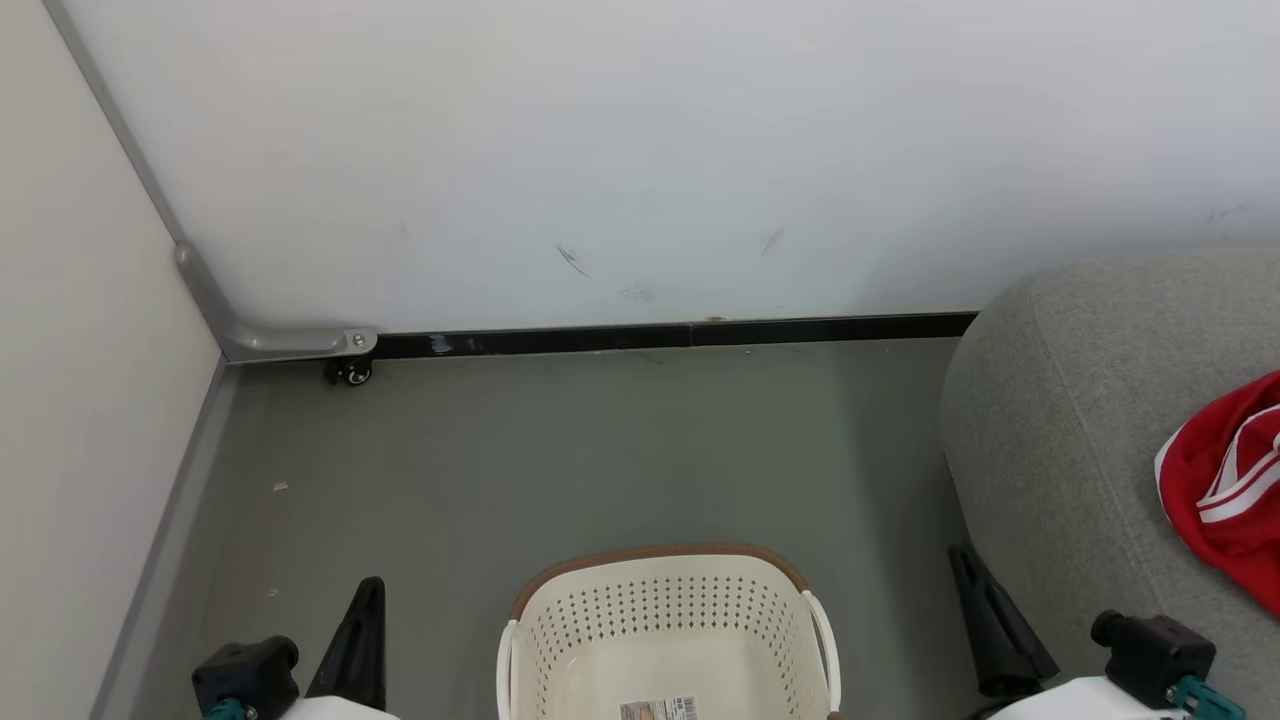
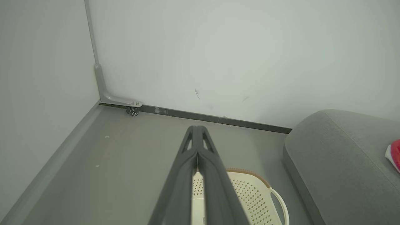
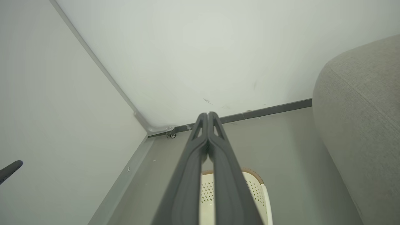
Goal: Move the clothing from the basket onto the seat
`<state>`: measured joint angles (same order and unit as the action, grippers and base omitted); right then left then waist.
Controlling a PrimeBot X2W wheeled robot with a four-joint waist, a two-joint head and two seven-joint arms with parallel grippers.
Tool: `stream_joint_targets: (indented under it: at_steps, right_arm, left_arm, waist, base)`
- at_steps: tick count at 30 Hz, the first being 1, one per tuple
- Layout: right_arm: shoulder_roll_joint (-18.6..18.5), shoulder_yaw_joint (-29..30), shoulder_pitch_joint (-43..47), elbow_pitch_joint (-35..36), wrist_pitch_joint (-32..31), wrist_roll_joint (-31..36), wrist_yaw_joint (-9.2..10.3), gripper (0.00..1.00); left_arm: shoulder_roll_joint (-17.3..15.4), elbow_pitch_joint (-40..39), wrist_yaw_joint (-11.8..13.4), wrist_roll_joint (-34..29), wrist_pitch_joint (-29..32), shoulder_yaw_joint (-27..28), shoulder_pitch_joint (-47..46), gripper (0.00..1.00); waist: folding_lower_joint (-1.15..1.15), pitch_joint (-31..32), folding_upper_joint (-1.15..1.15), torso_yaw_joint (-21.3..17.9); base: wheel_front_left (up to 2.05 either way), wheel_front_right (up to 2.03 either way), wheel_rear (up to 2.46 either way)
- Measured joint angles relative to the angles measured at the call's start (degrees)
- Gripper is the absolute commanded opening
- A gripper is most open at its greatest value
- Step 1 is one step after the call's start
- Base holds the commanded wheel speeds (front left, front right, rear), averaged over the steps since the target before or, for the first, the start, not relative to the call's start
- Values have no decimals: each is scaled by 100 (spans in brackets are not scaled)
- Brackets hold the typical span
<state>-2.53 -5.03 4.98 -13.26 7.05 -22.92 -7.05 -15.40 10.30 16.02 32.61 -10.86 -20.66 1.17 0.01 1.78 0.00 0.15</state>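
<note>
In the head view, the part of the basket (image 1: 660, 553) that shows lies between the two grippers and holds only a label sticker (image 1: 660, 710) on its bottom. Red clothing (image 1: 1230, 480) with white stripes lies on the seat (image 1: 1060, 420), out beyond the right gripper (image 1: 965, 565). The main risk, as I judge it, is calling the job done: the basket's near end is cut off by the frame, and I cannot tell whether the red heap is one garment or two. A second risk is that the right gripper stands just beside the seat's front edge, so an outward swing could drag its fingers across the fabric. The left gripper (image 1: 370, 590) is on the basket's other side, fingers pointing up and forward. In the left wrist view, the left gripper (image 2: 196, 129) has its fingers pressed together along their length with nothing between them, and it aims at the foot of the wall. The basket (image 2: 250, 187) is beneath and just right of the fingers, the seat (image 2: 337, 150) is further right, and a sliver of clothing (image 2: 395, 153) is at the far edge. In the right wrist view, the right gripper (image 3: 207, 115) is likewise closed and empty and points at the foot of the back wall. The basket (image 3: 253, 184) is directly under its fingers and the seat (image 3: 359, 103) is close on its right.
</note>
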Motion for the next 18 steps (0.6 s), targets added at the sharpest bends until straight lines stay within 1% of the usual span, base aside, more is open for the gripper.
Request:
stream_joint_targets:
  at_steps: [3, 7, 18]
  right_arm:
    - [3, 81, -3, 0, -9, -332, 0, 0]
    - [4, 115, -7, 0, -59, -648, 0, 0]
    - [-46, 231, -31, 4, -221, -1626, 0, 0]
  left_arm:
    - [60, -11, -77, 218, 60, 87, 0, 0]
    - [132, -24, -175, 497, 130, 188, 0, 0]
    - [271, -32, -453, 1324, 333, 492, 0, 0]
  waist:
    - [4, -5, 0, 0]
    - [19, -8, 0, -1]
    - [77, 11, 0, -3]
  base:
    - [0, 0, 0]
    - [0, 0, 0]
    - [0, 0, 0]
